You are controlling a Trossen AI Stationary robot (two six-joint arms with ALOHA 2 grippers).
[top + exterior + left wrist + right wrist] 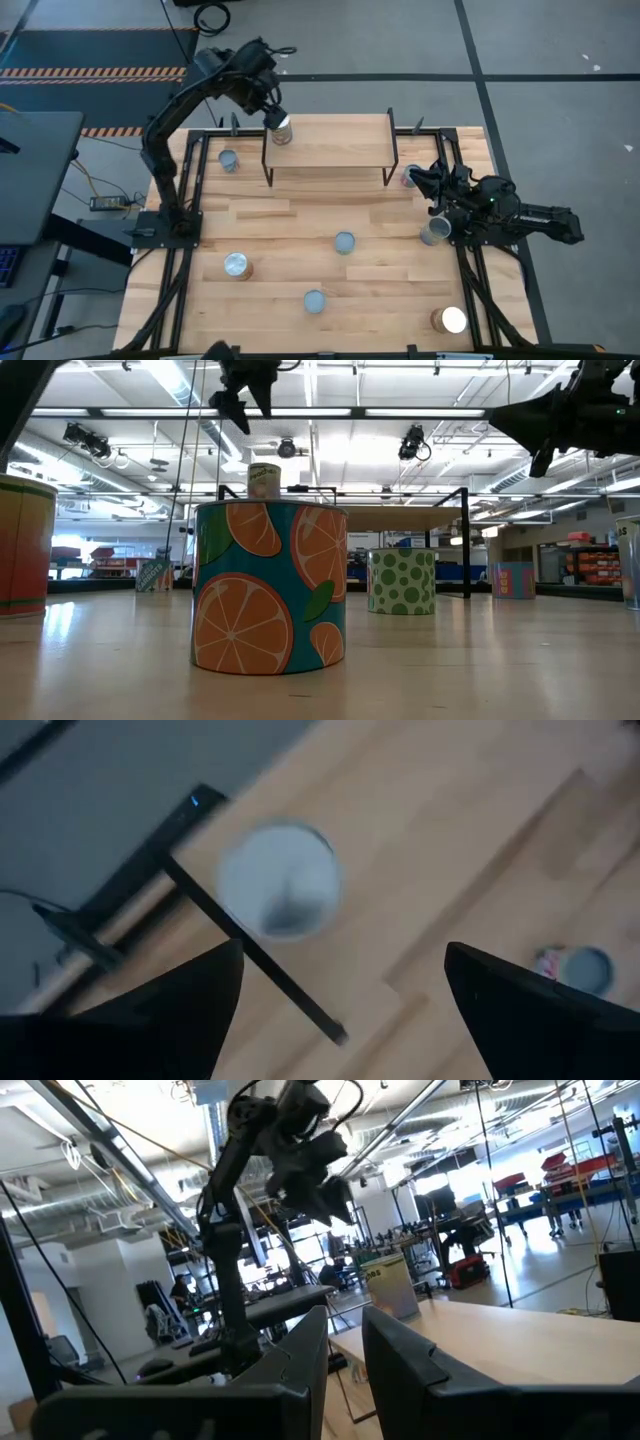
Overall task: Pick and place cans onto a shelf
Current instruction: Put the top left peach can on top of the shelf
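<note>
Can [282, 131] stands at the shelf's [330, 150] left corner; our left gripper [272, 112] hangs above it, spread wide, empty. Any graze could tip the can off the edge.

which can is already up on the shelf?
The can at the shelf's far-left corner, directly below the open left claw. It is the only one on the raised board; the others stand on the tabletop.

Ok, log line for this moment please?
left gripper: open, above can on shelf corner | right gripper: part open, empty, table's right side | other cans: on table
</note>
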